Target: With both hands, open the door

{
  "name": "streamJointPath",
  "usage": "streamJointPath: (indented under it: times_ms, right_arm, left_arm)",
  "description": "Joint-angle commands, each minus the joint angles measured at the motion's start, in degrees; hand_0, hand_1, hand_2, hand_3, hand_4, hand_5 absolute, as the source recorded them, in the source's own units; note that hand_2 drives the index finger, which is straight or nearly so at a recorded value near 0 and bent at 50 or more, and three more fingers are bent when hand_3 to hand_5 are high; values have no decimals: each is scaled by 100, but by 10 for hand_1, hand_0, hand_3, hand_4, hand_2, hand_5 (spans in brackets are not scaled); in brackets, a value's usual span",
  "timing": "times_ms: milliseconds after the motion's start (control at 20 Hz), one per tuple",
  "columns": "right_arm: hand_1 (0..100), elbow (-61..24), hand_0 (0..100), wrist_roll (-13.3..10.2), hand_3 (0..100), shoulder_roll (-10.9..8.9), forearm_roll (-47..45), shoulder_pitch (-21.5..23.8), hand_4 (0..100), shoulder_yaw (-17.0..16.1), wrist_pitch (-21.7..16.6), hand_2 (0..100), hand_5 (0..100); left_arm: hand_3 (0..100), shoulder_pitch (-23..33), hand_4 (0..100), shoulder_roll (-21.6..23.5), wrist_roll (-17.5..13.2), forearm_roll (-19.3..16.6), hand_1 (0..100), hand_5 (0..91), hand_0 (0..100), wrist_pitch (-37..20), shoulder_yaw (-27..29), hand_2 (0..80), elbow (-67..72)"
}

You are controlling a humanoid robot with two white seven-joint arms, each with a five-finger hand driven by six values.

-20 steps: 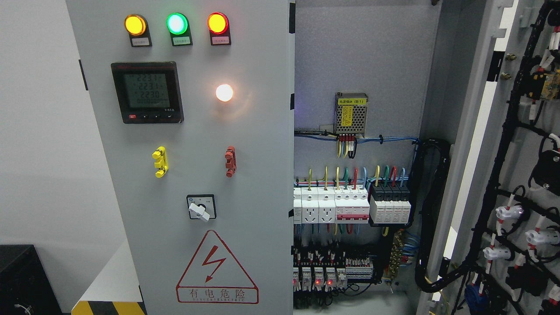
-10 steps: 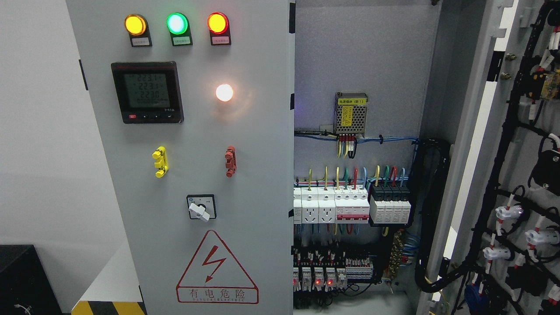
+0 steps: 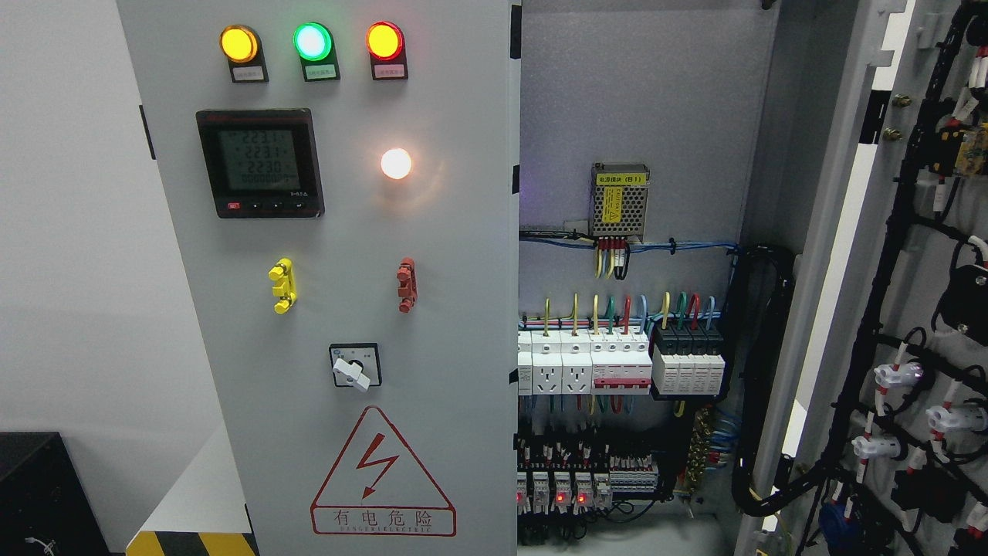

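Neither robot hand shows in the head view, so whether the fingers are spread or curled cannot be told, nor how the doors lie relative to them. Nearest, at the far right, the right door stands swung wide open, its inner face toward the camera and strung with black cable bundles; the left door stands shut across the middle, carrying three lit lamps, a digital meter, a rotary switch and a red warning triangle. Farther in, the exposed cabinet interior holds white breakers and a power supply.
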Motion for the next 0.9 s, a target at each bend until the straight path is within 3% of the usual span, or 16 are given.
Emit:
streamJointPath:
  times_ms: [0,100,350,450,651,751,851]
  right_arm:
    - [144,-887,56,-2,0,-56,2,190,0,-7,-12,0,0]
    - [144,-1904,56,-2,0,-126,2,524,0,-7,-108,0,0]
    - [144,-4638,56,-2,0,-582,-42,1359,0,-16,-495,0,0]
    - [144,-5684,56,-2,0,-811,-42,1728,0,1,-548,0,0]
    - [144,-7478,56,-10,0,-908,-42,2404,0,19,-566,0,0]
    - [144,-8392,56,-2,0,-1171,-42,2992,0,71,-566,0,0]
    - [144,-8868,56,-2,0,-1242,-42,3345,0,72,-566,0,0]
  left_arm:
    - [0,-111,0,-784,8,-750,556,0,120,85,1741,0,941]
    - [0,-138,0,-854,8,-759,556,0,120,147,1697,0,914]
    - [0,-234,0,-916,351,-759,556,0,120,147,1644,0,905]
    - [0,-304,0,-907,351,-751,556,0,120,147,1574,0,940]
    - [0,-401,0,-925,307,-689,556,0,120,226,1390,0,1028]
    - [0,-428,0,-986,307,-698,556,0,120,252,1249,0,1037]
    - [0,-428,0,-986,307,-707,556,0,120,331,1187,0,1037]
